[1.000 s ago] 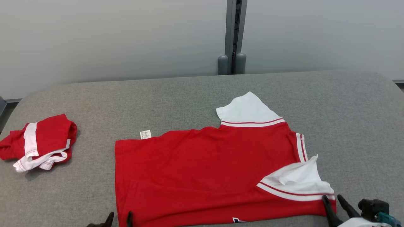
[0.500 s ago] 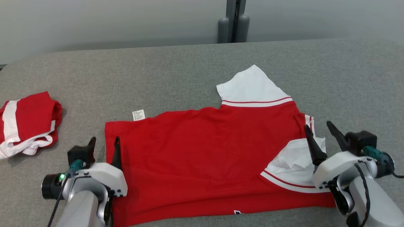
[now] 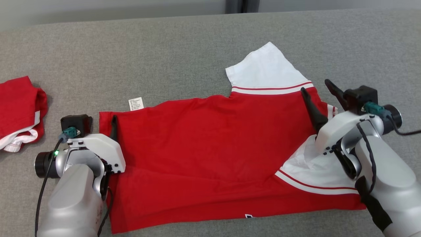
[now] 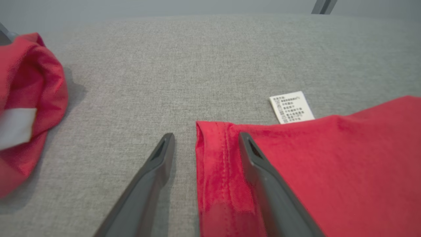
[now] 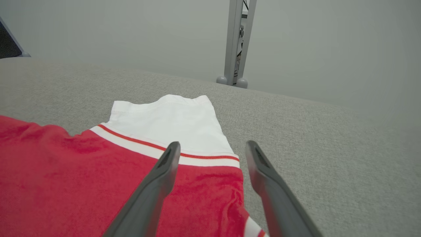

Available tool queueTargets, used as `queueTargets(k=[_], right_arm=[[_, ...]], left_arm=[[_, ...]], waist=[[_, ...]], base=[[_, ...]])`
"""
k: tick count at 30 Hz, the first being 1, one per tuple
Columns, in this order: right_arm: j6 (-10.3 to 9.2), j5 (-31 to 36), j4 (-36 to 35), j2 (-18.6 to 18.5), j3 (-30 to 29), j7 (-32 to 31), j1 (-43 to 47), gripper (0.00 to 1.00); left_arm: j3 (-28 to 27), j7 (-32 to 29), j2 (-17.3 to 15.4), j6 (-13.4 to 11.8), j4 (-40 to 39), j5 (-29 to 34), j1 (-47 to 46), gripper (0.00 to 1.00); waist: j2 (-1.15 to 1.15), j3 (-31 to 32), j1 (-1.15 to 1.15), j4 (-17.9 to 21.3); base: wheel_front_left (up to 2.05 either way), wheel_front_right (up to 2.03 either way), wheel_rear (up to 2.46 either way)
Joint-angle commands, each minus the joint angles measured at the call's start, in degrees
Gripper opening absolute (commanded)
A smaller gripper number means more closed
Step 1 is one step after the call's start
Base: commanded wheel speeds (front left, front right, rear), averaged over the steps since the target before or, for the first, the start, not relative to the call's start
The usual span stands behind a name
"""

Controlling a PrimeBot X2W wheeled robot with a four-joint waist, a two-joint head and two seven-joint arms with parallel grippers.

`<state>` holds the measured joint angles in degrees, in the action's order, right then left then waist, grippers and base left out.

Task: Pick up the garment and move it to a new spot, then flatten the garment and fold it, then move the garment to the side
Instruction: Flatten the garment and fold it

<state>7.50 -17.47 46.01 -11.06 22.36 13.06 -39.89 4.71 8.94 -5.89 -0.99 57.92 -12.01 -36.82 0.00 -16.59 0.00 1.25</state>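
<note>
The garment is a red shirt with white sleeves, spread flat on the grey table. Its white care label pokes out at the far left edge. My left gripper is open and straddles the shirt's far left hem corner. In the left wrist view, one finger of the gripper is over the cloth and one over the table. My right gripper is open above the shirt's right shoulder. The right wrist view shows this gripper just short of the far white sleeve.
A second red and white garment lies bundled at the table's left edge, close to my left arm. The near white sleeve lies folded over under my right forearm. A grey post stands behind the table against the pale wall.
The head view has tilted down, so the whole picture has shifted. Both arms have reached forward from the near edge along the shirt's two sides.
</note>
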Motion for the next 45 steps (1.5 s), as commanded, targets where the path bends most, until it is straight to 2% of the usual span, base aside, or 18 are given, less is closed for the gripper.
queueTargets(k=[1, 3, 4, 11, 22, 26, 32, 33, 35, 40, 41, 45], right_arm=[[-0.02, -0.58, 0.61, -0.51, 0.68, -0.57, -1.29, 1.0], [-0.02, -1.39, 1.31, -1.02, 1.8, -1.64, -3.07, 1.0], [-0.02, -1.84, 1.8, -1.22, 2.45, -2.45, -4.01, 1.0], [-0.02, -5.19, 4.62, -3.78, 5.24, -8.61, -12.12, 1.0], [-0.02, -9.56, 11.1, -6.77, 8.16, -19.47, -22.84, 1.0], [-0.02, -10.23, 12.98, -7.53, 9.61, -22.03, -25.48, 1.0], [-0.02, -11.39, 15.57, -8.36, 12.09, -25.21, -27.42, 0.99], [-0.02, -11.48, 15.99, -8.44, 12.52, -25.34, -27.24, 0.71], [-0.03, -11.09, 16.76, -9.45, 12.9, -24.29, -27.62, 0.0], [-0.05, -9.0, 19.99, -11.29, 11.4, -18.4, -30.08, 0.0], [-0.04, -7.94, 21.56, -11.64, 10.06, -14.86, -31.22, 0.0], [-0.04, -6.54, 23.73, -11.24, 8.24, -9.6, -32.28, 0.0]], left_arm=[[0.07, 0.35, -0.23, 0.15, 0.53, -0.1, -1.44, 0.76], [0.69, 0.62, -0.03, 0.73, 1.41, 0.11, -2.34, 0.18], [0.99, 0.67, 0.04, 0.88, 1.81, 0.25, -2.88, 0.0], [3.26, 3.38, 0.89, 1.85, 2.2, 1.05, -6.17, 0.0], [8.26, 5.78, 2.73, 2.51, 0.43, 0.31, -8.56, 0.0], [12.38, 5.91, 2.81, 2.82, -1.55, -3.73, -7.66, 0.0], [19.6, 5.88, 2.9, 0.3, -4.3, -9.97, -6.96, 0.0], [20.47, 5.86, 2.89, -0.06, -4.47, -10.78, -6.9, 0.0], [21.83, 5.89, 2.89, -0.79, -4.68, -11.88, -7.38, 0.0], [22.58, 6.03, 2.86, -2.59, -5.34, -13.41, -10.07, 0.0], [22.0, 6.15, 2.87, -3.33, -6.18, -13.19, -11.0, 0.0], [20.73, 6.18, 2.31, -4.03, -7.27, -12.3, -11.24, 0.0]], waist=[[0.0, -0.47, 0.0, -0.33], [0.0, -0.89, 0.0, -0.63], [0.0, -1.12, 0.0, -0.81], [0.0, -3.5, 0.0, -3.26], [0.0, -9.07, 0.0, -10.14], [0.0, -10.98, 0.0, -12.17], [0.0, -12.44, 0.0, -13.96], [0.0, -12.49, 0.0, -14.11], [0.0, -12.54, 0.0, -14.29], [0.0, -12.67, 0.0, -14.15], [0.0, -12.71, 0.0, -13.82], [0.0, -12.42, 0.0, -12.88]], base=[[0.0, 0.0, 0.0], [0.0, 0.0, 0.0], [0.0, 0.0, 0.0], [0.0, 0.0, 0.0], [0.0, 0.0, 0.0], [0.0, 0.0, 0.0], [0.0, 0.0, 0.0], [0.0, 0.0, 0.0], [0.0, 0.0, 0.0], [0.0, 0.0, 0.0], [0.0, 0.0, 0.0], [0.0, 0.0, 0.0]])
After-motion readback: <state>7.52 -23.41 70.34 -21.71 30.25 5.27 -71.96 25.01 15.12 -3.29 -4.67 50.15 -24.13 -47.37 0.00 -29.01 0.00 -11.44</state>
